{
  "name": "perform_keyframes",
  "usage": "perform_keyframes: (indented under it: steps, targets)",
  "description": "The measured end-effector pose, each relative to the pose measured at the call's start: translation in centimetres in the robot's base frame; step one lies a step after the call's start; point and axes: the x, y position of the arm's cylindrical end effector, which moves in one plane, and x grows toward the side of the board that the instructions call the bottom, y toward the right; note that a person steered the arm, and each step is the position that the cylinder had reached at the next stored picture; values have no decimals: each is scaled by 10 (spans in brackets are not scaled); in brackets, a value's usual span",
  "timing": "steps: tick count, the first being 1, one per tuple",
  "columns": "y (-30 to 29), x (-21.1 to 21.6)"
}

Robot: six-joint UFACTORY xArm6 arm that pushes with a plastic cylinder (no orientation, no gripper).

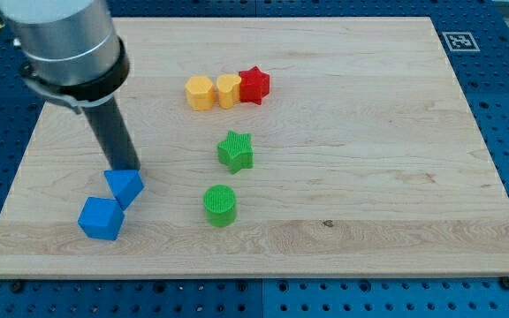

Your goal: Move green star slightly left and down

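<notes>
The green star lies near the middle of the wooden board. A green cylinder stands just below it in the view. My tip is well to the star's left, at the top edge of a blue triangular block. A blue cube touches that block at its lower left.
A row of touching blocks sits above the star: a yellow hexagon, a yellow heart-like block and a red star. The arm's grey body fills the view's top left.
</notes>
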Motion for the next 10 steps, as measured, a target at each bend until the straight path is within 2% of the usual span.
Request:
perform_keyframes:
  steps: [2, 3, 5, 6, 8, 10]
  targets:
    - [-5, 10]
    - [-2, -7]
    - [92, -64]
    - [134, -78]
    - [198, -74]
    - [174, -19]
